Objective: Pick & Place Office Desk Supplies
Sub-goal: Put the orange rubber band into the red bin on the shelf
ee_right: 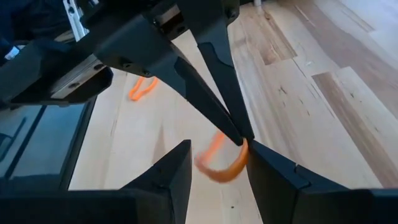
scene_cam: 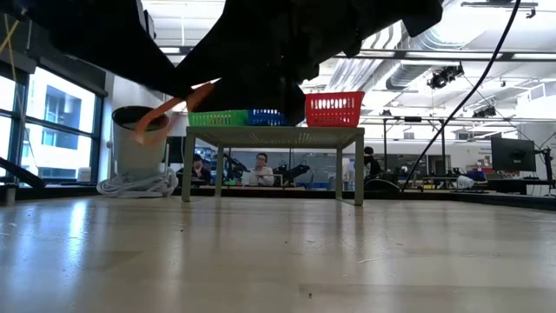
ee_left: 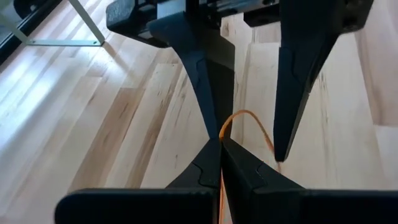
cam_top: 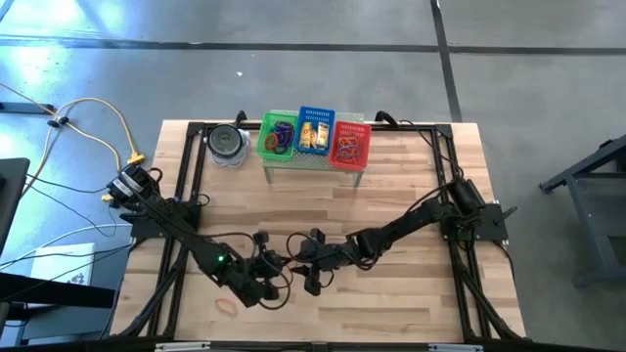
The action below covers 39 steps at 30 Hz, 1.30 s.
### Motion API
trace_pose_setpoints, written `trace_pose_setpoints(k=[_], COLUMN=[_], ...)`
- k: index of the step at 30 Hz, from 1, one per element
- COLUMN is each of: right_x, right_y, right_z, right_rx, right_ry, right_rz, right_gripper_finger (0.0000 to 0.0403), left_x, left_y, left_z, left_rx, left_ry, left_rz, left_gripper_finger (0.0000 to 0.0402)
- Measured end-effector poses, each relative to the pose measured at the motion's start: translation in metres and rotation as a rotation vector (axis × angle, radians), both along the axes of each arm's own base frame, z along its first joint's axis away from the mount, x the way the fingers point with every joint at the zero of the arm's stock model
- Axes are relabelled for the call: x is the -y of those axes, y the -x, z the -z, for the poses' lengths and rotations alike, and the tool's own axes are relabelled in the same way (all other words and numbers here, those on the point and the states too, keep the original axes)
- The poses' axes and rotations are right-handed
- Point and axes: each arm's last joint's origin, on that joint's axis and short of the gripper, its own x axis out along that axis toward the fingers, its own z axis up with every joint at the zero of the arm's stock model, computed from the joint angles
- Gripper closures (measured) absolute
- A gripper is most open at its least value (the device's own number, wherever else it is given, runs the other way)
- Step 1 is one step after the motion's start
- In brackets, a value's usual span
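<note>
A thin orange band loop [ee_right: 219, 167] hangs in the air above the table's near middle, where my two grippers meet tip to tip. My left gripper [ee_left: 221, 144] is shut on it. My right gripper [ee_right: 217, 149] faces it from the table's right, open, one finger on each side of the loop. In the low view the band [scene_cam: 174, 109] shows as an orange strip under the dark arms. The other supplies lie in the green [cam_top: 278, 135], blue [cam_top: 314, 130] and red [cam_top: 351, 143] baskets. My left gripper pinches the band at one end of the loop [ee_left: 222, 132] between its two fingertips. The rest of the loop bows out beyond the tips, clear of the table. My right gripper: the loop's far end reaches the inner side of one finger [ee_right: 254, 157]; whether it touches, I cannot tell.
The three baskets stand on a low stand [scene_cam: 271, 137] at the far middle, beside a round grey tin [cam_top: 227, 143] to their left. A second orange band [ee_right: 143, 87] lies on the wood near the front left. Black frame rails [cam_top: 181, 186] run along both table sides.
</note>
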Motion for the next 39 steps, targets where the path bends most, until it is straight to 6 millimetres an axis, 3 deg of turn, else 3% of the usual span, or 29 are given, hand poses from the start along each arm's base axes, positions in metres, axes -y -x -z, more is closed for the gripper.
trace_pose_setpoints(k=[15,19,27,39], right_x=[-0.003,-0.003,-0.012,-0.014], right_y=[0.003,0.003,0.006,0.009], right_z=[0.003,0.003,0.003,0.006], right_rx=[-0.032,-0.022,-0.015,-0.044], right_ry=[-0.011,0.038,0.086,0.107], right_rz=[0.001,0.028,0.002,-0.010], right_gripper_finger=[0.0268,0.0295,0.0394,0.0400], left_x=[0.001,0.000,0.000,0.005], left_y=[-0.005,-0.006,-0.007,-0.005], left_z=[-0.004,-0.004,-0.005,-0.006], left_rx=[0.037,0.038,0.035,0.040], left_ry=[0.004,0.020,0.022,0.036], left_rz=[0.022,0.026,0.037,0.081], left_gripper_finger=[0.0401,0.0401,0.0401,0.0388])
